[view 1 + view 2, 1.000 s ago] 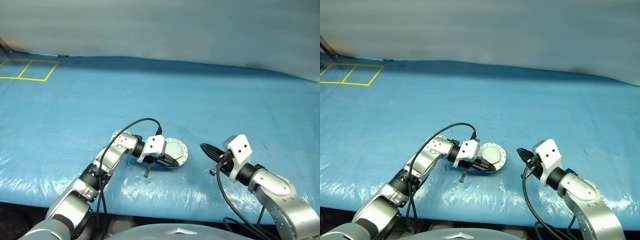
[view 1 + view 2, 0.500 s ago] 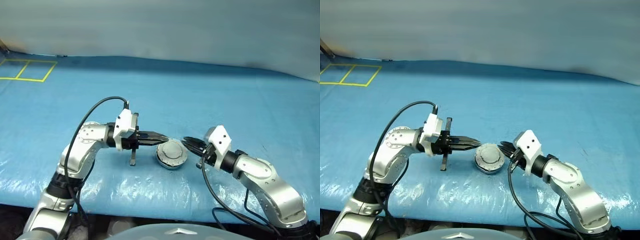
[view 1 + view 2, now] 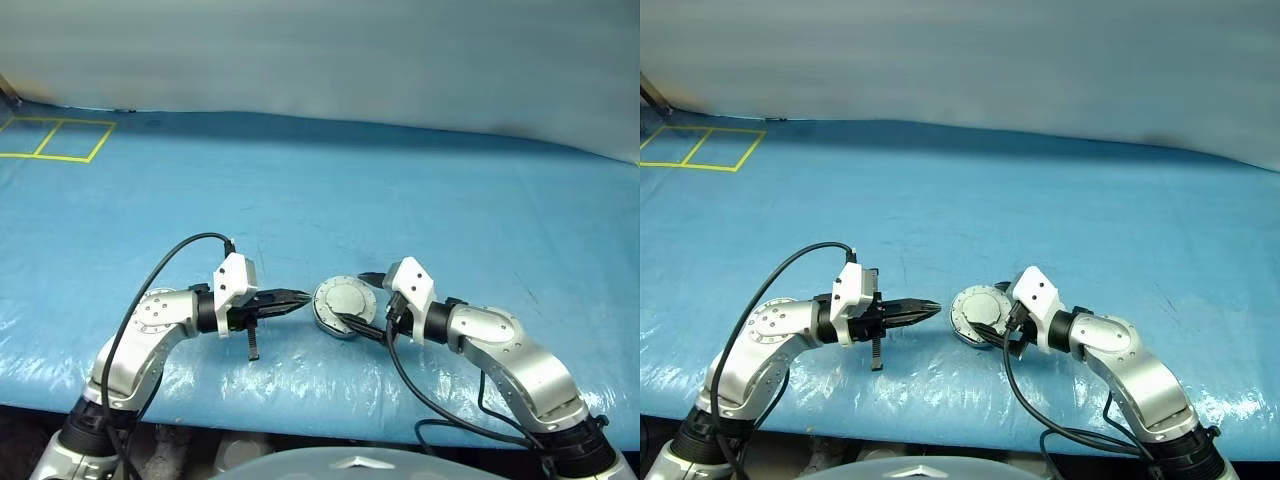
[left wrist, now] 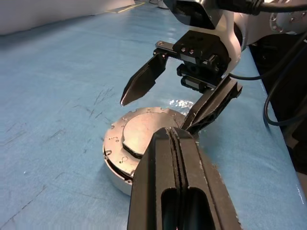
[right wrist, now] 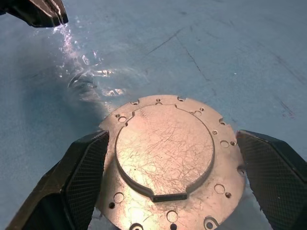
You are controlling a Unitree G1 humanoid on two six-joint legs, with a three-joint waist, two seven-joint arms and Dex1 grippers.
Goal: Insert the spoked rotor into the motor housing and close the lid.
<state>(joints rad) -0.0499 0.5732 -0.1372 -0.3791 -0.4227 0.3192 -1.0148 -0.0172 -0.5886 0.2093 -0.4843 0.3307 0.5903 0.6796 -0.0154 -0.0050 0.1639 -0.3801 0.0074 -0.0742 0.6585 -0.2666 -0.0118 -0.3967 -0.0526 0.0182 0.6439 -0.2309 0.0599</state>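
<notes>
A round lid [image 5: 165, 160] of pale grey metal, dull and covered in fine scratches, with small drilled holes around its rim. It caps the motor housing [image 4: 117, 175], also silver-grey metal. The surface [image 3: 400, 200] wears a blue plastic sheet, scuffed, wrinkled and glossy near its front edge. The right end effector [image 5: 165, 189] has matt black fingers [image 5: 84, 167] with cross-hatched pads.

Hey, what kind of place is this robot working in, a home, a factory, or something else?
Most likely a robot test bench or lab, not a home. A wide table draped in blue plastic sheeting fills the view, yellow taped squares mark one far corner, and a small round silver-grey metal motor housing with its lid shut sits alone between the arms.
</notes>
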